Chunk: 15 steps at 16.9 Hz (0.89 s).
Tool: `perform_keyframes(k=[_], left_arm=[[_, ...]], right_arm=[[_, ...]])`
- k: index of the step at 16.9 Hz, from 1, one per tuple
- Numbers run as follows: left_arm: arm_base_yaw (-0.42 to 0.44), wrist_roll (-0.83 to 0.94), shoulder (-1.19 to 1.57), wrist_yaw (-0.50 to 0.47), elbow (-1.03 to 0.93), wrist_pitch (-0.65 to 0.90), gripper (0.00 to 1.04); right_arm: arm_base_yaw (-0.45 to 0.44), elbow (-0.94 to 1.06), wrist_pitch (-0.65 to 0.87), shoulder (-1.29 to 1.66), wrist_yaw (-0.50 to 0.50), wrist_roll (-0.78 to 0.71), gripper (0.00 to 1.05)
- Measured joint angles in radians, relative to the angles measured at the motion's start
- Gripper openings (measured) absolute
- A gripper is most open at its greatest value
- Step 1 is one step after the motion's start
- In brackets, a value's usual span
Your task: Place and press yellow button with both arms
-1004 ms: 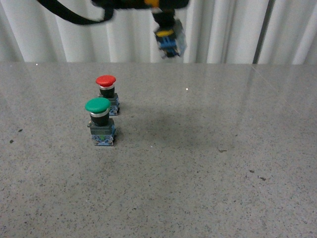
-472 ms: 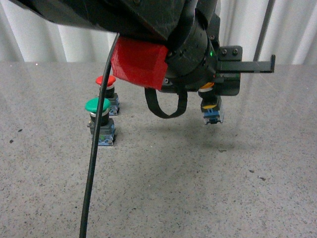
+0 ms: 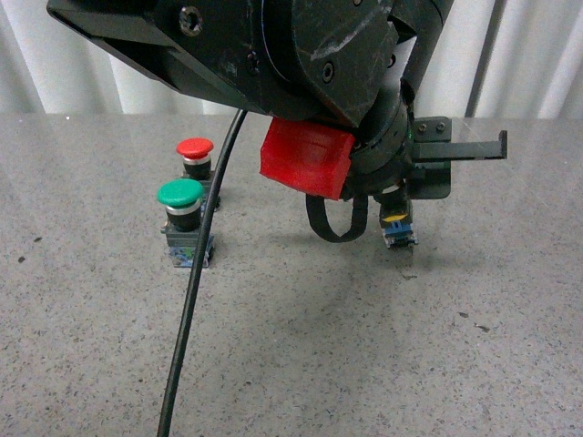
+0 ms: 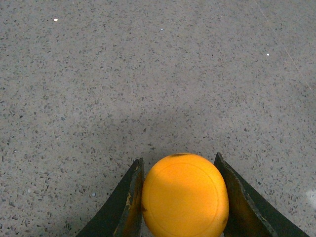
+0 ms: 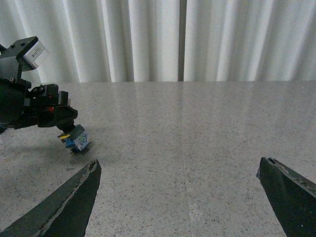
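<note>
Left gripper (image 4: pixel 177 159) clamps the yellow button (image 4: pixel 185 195), tilted just above the table (image 3: pixel 301 346), at three o'clock from the green switch (image 3: pixel 185 223). Placing seems underway; next, level it, lower, release. Right gripper (image 5: pixel 178 162) gapes empty.

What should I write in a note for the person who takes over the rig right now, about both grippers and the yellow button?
Left gripper: shut on the yellow button.
Right gripper: open, empty, above the table, apart from the button.
Button: tilted, low over the table, right of the green switch and red switch in the front view; contact with the table unclear.
Done: picked up. Left: set it upright, release, press with both arms.
</note>
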<state>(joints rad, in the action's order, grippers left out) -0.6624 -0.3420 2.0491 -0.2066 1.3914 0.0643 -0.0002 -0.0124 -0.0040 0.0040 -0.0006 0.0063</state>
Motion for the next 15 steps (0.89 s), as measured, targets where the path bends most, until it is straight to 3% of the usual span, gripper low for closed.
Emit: perform_keyframes(k=[6,10,13,14,15], left_arm=[[-0.005,-0.009,0.002,0.001,0.006,0.003,0.99],[0.005,0.017,-0.051,-0.005,-0.001,0.04,0.98],[0.018,0.148,-0.217,-0.089,-0.103,0.193,0.98],[0.048,0.27,-0.381,-0.153,-0.228,0.299,0.98],[0.17,0.507,-0.765,-0.235,-0.533,0.389,0.98]], right_arm=[[0.0,0.0,0.0,0.0,0.0,0.0,0.98],[0.0,0.0,0.0,0.0,0.0,0.0,0.98],[0.0,0.0,0.0,0.0,0.0,0.0,0.98],[0.0,0.0,0.0,0.0,0.0,0.0,0.98],[0.0,0.0,0.0,0.0,0.0,0.0,0.98]])
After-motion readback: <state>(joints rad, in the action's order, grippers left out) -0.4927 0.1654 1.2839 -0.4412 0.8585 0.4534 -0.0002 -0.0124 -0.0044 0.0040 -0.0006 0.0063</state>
